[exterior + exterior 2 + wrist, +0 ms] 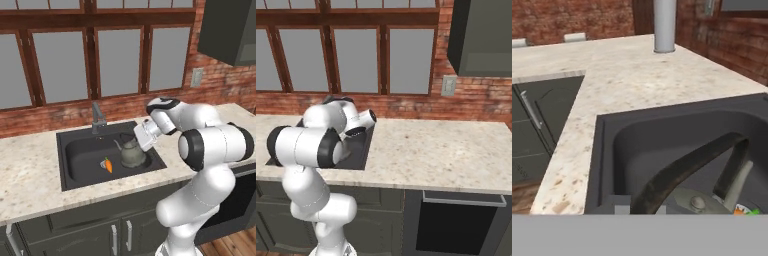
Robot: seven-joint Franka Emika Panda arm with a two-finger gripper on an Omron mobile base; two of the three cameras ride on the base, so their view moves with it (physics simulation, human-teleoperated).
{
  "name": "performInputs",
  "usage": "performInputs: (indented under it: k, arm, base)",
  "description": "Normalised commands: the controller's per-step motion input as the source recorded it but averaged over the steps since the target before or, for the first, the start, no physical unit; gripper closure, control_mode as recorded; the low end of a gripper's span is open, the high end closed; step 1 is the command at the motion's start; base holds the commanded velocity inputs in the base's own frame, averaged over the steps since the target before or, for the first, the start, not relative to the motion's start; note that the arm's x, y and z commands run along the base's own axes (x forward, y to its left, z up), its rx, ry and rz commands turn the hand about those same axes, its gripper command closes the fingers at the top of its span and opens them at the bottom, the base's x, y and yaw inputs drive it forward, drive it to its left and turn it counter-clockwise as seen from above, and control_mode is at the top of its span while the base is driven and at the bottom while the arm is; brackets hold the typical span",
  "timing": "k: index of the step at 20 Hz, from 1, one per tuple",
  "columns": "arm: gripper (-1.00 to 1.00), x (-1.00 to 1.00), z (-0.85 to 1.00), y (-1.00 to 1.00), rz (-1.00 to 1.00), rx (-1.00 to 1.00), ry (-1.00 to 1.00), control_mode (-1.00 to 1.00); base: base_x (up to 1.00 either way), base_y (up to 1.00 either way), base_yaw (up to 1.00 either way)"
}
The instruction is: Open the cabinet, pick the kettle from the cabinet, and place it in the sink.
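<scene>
Final step judged to be in hand: the kettle is already down in the sink, seated on the basin floor toward the right end. The pincer is seen just above and right of it, at the handle. From the hand camera, the dark arched handle passes close under the lens, with the lid knob below it. The fingertips cannot be made out there, so whether the handle is gripped or released cannot be told.

Next move, as judged: jaws to be opened if not already, then the hand lifted straight up clear of the handle arch so the kettle is not dragged or tipped.

Kettle look: squat dull grey dome, thin dark handle, short spout pointing toward the faucet. It appears upright. A small carrot lies just to its left on the basin floor, apart from it.

The sink is set in the speckled surface, near its front edge. The wall cabinet hangs at upper right.
</scene>
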Motion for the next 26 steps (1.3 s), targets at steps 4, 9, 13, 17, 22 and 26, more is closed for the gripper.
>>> performInputs:
  k: [4,9,13,17,22,26]
  arm:
    - [1.00,0.25,-0.23,0.00,0.00,-0.02,-0.01,-1.00]
    - [1.00,0.20,-0.25,0.04,0.01,-0.01,-0.04,-1.00]
    - [1.00,0.20,-0.23,0.08,0.02,0.00,-0.08,-1.00]
    - [1.00,0.20,-0.21,0.05,0.00,0.00,-0.08,-1.00]
    - [1.00,0.20,-0.22,0.07,0.00,0.00,-0.05,-1.00]
    - [1.00,0.22,-0.23,0.09,0.00,0.00,0.00,-1.00]
  base:
    - [0.00,0.00,0.00]
    - [0.00,0.00,0.00]
    - [0.00,0.00,0.00]
    - [0.00,0.00,0.00]
    - [0.00,0.00,0.00]
    - [0.00,0.00,0.00]
